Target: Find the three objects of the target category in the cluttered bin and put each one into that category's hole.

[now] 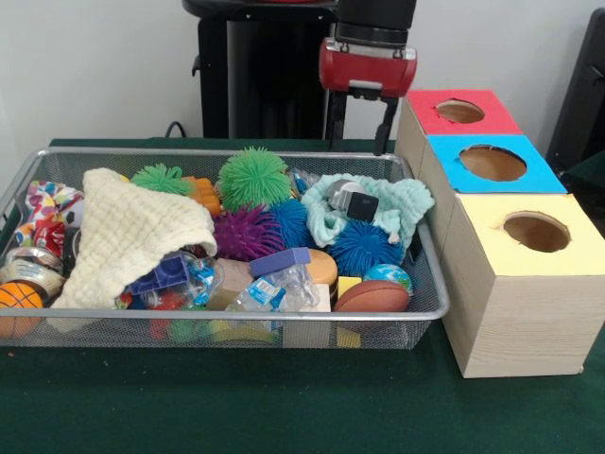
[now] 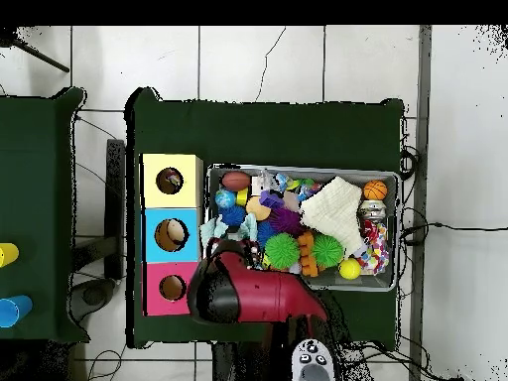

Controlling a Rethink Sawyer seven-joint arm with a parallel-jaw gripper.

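Note:
My gripper (image 1: pixel 360 128) hangs open and empty above the far right rim of the wire bin (image 1: pixel 236 322). In the bin lie spiky balls: a large green one (image 1: pixel 253 178), a small green one (image 1: pixel 161 178), a purple one (image 1: pixel 246 234) and a blue one (image 1: pixel 364 246). Also there are a cream cloth (image 1: pixel 132 236), a teal cloth (image 1: pixel 402 203) with a grey and black object (image 1: pixel 354 200) on it, a small basketball (image 1: pixel 19 298), a globe ball (image 1: pixel 388 276) and water bottles (image 1: pixel 269 288). From overhead the red arm (image 2: pixel 248 295) covers the bin's near left corner.
Three wooden boxes stand in a row beside the bin, each with a round hole: red top (image 1: pixel 430 118), blue top (image 1: pixel 449 149), yellow top (image 1: pixel 482 246). Overhead they read yellow (image 2: pixel 151 198), blue (image 2: pixel 151 253), red (image 2: pixel 151 303). Green cloth covers the table.

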